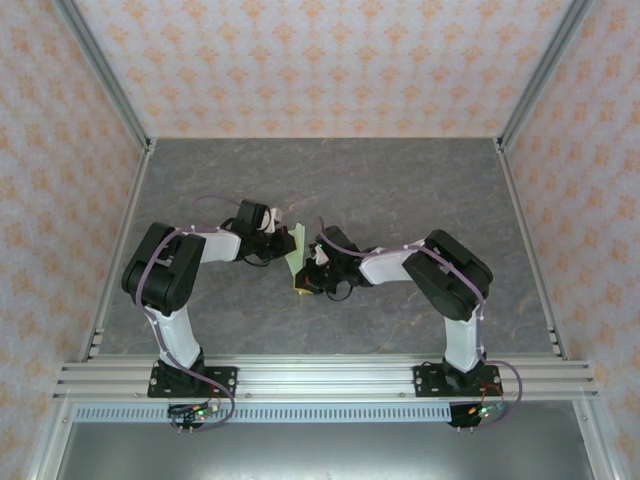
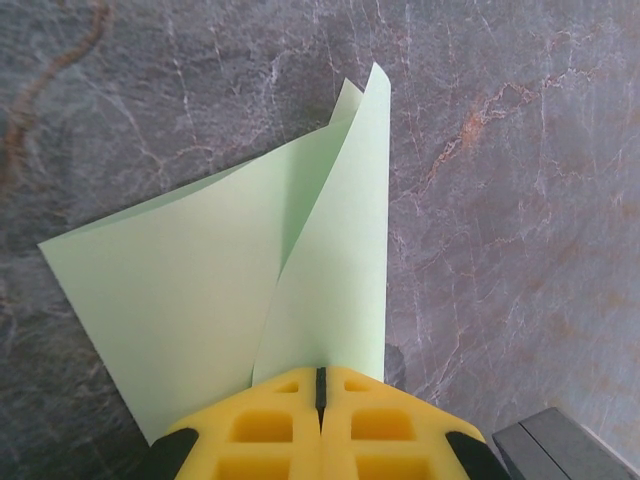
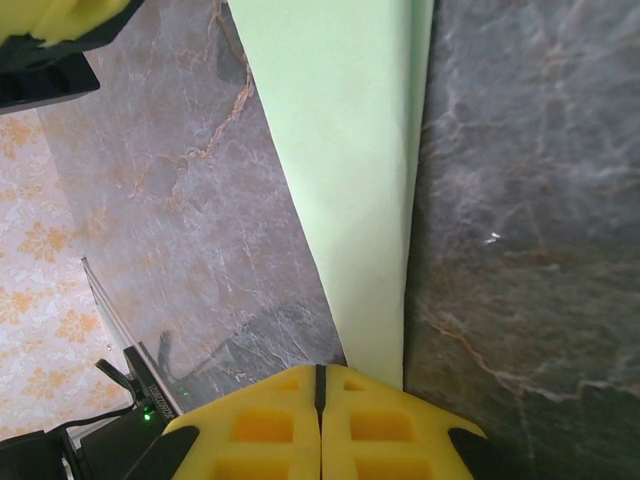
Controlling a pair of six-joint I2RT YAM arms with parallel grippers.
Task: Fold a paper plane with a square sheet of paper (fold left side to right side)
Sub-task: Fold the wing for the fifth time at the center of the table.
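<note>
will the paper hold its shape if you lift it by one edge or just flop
Likely floppy: the paper flap rising to the left gripper curls instead of standing flat. Probably very light, so a push may slide or buckle it on the smooth table.

Square sheet of paper (image 2: 190,290): pale green, plain, unmarked. Sits mid-surface (image 2: 520,200), half folded. Sheet is standing up, pinched between the two grippers, and its layers curl apart. Fold is still rounded, not creased flat.

Grey marbled table (image 1: 400,190), pale green paper (image 2: 170,290)
</note>
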